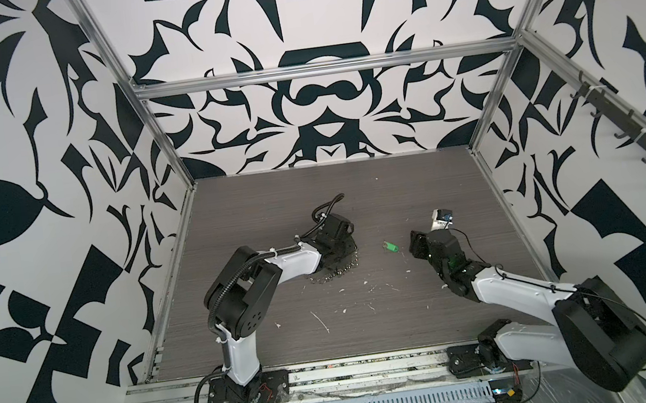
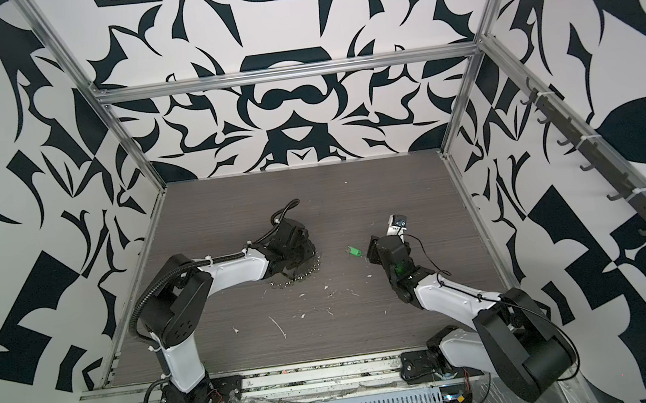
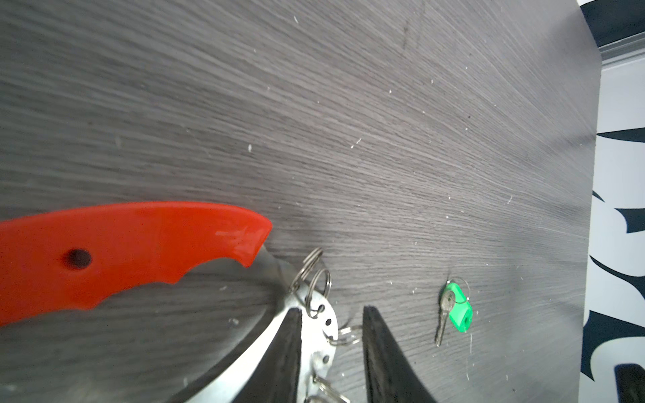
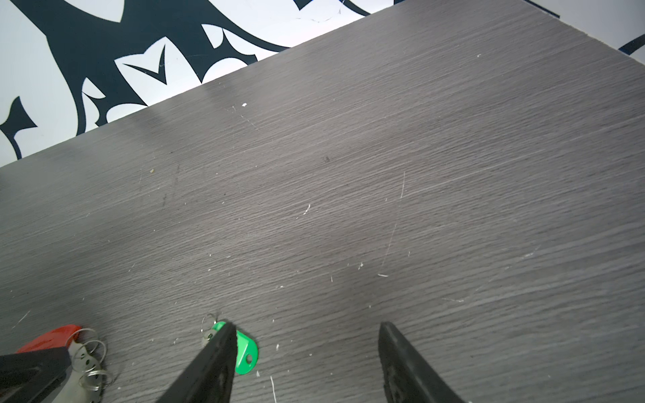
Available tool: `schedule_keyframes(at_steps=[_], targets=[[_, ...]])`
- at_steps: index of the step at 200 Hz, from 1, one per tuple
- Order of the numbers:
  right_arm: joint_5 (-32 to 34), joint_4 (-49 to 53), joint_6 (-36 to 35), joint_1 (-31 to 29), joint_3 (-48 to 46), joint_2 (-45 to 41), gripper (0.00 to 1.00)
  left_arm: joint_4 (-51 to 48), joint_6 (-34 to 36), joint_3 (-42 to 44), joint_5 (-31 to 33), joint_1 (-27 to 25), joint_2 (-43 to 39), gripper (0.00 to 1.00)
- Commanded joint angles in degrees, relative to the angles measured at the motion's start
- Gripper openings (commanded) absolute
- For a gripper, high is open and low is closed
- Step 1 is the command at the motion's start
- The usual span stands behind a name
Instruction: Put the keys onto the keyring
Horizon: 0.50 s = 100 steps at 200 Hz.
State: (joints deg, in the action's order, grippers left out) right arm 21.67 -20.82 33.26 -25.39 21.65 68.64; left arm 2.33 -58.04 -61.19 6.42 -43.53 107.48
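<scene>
Left wrist view shows the green plastic-tagged silver key (image 3: 459,310) loose on the grey table (image 3: 314,104), not yet threaded; right fingers (image 4: 216,366) spread by it, left fingers (image 3: 282,356) straddle the red-handled silver keyring (image 3: 122,251), grip unclear.

Top views overlook the table (image 1: 271,200); wrist views skim it.

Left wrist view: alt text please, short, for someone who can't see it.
The left gripper is open, its two black fingers astride the silver band of the keyring, which carries small split rings and a red-orange handle. A key with a green tag lies apart on the grey wood-grain table.
</scene>
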Motion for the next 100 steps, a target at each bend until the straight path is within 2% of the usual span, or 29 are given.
schedule_keyframes(at_steps=[1, 100], targets=[[0.9, -1.2, 0.6, -0.2, 0.0, -1.2, 0.67, -1.0, 0.2, -0.8, 0.9, -0.2, 0.9, 0.34], [1.0, -1.2, 0.6, -0.2, -0.1, -1.5, 0.61, -4.9, 2.1, -5.0, 2.1, -1.2, 4.2, 0.32]])
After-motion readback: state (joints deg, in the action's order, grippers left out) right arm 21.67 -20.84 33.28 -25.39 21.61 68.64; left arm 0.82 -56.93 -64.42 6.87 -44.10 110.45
